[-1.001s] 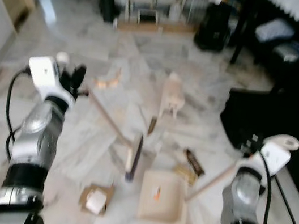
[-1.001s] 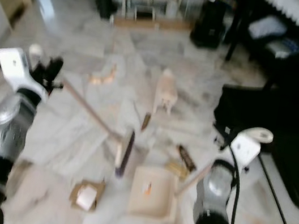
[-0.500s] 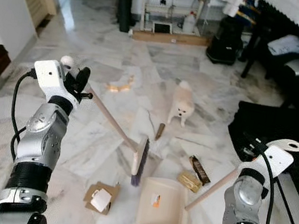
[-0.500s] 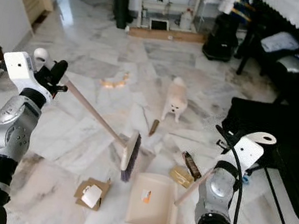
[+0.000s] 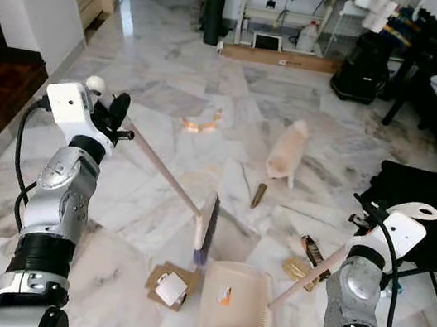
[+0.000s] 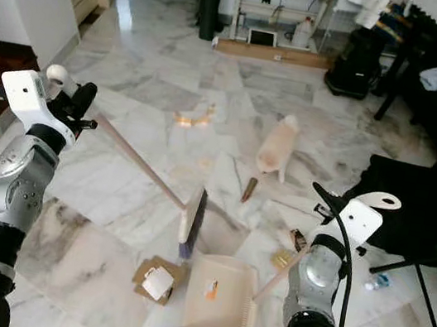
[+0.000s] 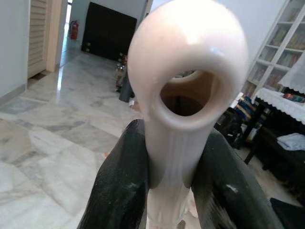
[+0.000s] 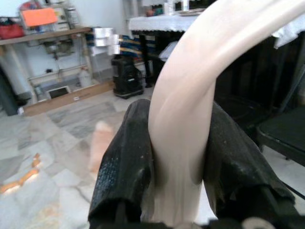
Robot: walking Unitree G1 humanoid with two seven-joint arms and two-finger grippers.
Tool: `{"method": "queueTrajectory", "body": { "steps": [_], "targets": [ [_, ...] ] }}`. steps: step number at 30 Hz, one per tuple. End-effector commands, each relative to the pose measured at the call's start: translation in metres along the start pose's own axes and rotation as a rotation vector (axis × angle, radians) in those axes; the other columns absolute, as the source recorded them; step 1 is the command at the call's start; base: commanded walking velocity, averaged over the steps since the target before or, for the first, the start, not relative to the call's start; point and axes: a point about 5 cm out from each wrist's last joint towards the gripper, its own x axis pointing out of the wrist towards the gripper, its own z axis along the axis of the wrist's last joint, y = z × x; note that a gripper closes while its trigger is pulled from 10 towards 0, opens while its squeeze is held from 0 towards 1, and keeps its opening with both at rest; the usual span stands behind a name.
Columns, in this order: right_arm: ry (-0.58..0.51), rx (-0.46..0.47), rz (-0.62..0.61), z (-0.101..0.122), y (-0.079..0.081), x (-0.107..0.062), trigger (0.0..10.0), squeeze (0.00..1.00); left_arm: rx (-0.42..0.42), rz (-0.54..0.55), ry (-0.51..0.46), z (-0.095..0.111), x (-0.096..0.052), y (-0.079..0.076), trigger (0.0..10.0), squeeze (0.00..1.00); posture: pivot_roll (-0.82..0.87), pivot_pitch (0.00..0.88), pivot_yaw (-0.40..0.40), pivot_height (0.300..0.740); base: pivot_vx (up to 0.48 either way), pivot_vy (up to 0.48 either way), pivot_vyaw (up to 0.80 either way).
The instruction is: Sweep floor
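Left gripper [image 7: 167, 181] is clamped on the upper end of the broom [image 5: 167, 178] handle. From it the handle slopes down toward the centre, ending in the brush head on the marble floor [image 5: 153, 102]. Crumpled cardboard [image 5: 171, 286] lies just below the head. The dustpan [image 5: 235, 302] rests beside the cardboard, its long handle rising to the right gripper [image 8: 174, 157], which is clenched on it. A small dog [image 5: 288, 150] stands beyond the dustpan.

Bright, even daylight; glare on marble floor [image 5: 141, 25] far beyond left gripper [image 5: 113, 116]. Head views sharp. Wrist-view backgrounds soft.
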Motion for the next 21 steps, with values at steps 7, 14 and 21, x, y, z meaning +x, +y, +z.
{"method": "queueTrajectory", "body": {
  "steps": [7, 14, 21],
  "targets": [
    [-0.035, 0.004, -0.018, 0.0072, -0.0022, 0.0042, 10.0, 0.0, -0.01, -0.038, -0.08, 0.0174, 0.0051, -0.0086, 10.0, 0.0, 0.11, 0.048, 0.033, 0.74, 0.0, 0.0, 0.0],
    [-0.031, 0.013, -0.03, 0.0075, -0.0029, 0.005, 10.0, 0.0, -0.008, -0.035, -0.077, 0.0175, 0.0051, -0.0081, 10.0, 0.0, 0.11, 0.048, 0.033, 0.74, 0.0, 0.338, 0.0],
    [-0.032, 0.011, -0.035, 0.0081, -0.0045, 0.006, 10.0, 0.0, -0.003, -0.037, -0.077, 0.0171, 0.0051, -0.0079, 10.0, 0.0, 0.11, 0.046, 0.034, 0.74, 0.0, 0.157, -0.56]
  ]
}}
